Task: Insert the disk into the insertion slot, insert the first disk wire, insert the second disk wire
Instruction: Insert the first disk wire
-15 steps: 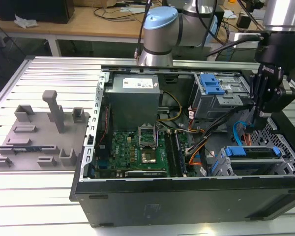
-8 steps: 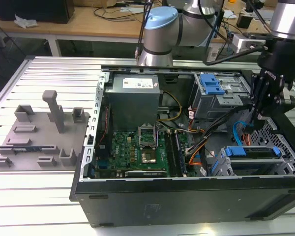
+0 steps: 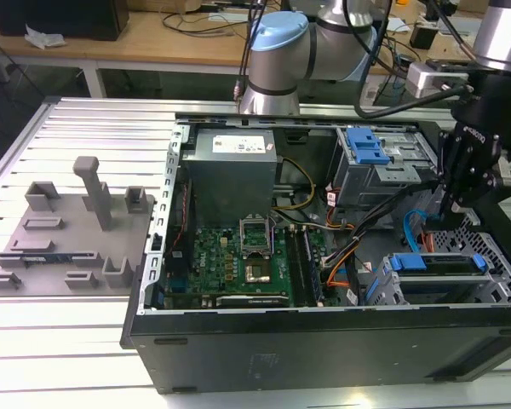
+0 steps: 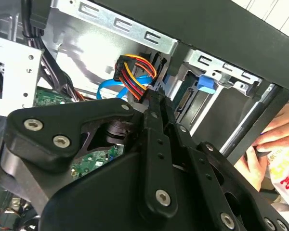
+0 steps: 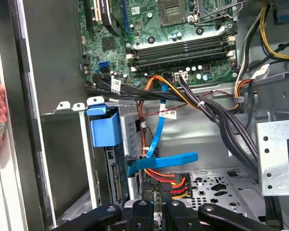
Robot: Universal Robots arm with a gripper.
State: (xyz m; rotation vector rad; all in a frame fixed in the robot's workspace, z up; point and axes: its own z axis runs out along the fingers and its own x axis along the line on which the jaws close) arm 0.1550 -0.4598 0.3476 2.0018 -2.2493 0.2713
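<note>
Evidently the work has reached the wiring. The disk (image 3: 439, 266) already lies in its slot (image 3: 498, 256), the grey perforated cage at the corner of the open computer case (image 3: 324, 341), directly under the claw (image 3: 454, 217). Its blue carrier (image 5: 103, 127) sits level with the cage rim, so I judge the first step done.

In the first wrist view a flat blue cable (image 5: 156, 130) runs from the green board towards the claw. It ends in a flat blue connector that appears to sit against the back edge of the disk, just ahead of the claw tips. That looks to me like the first wire in place, though I cannot see how firmly it is seated.

The claw's two thin fingers (image 4: 160, 144) are drawn together. They seem to pinch a black power plug (image 4: 155, 67) trailing red, yellow and orange wires (image 4: 134, 72), held right at the claw tips and close to the back of the disk. So I take the second wire to be the step in hand.

The next move calls for the plug to be lined up squarely with the socket and pushed straight in, with the blue cable kept out of the way.

A person's hands are beyond the case edge, off to one side of the claw, near enough to deserve caution. The case itself sits on a slatted metal worktop (image 3: 68, 341).
</note>
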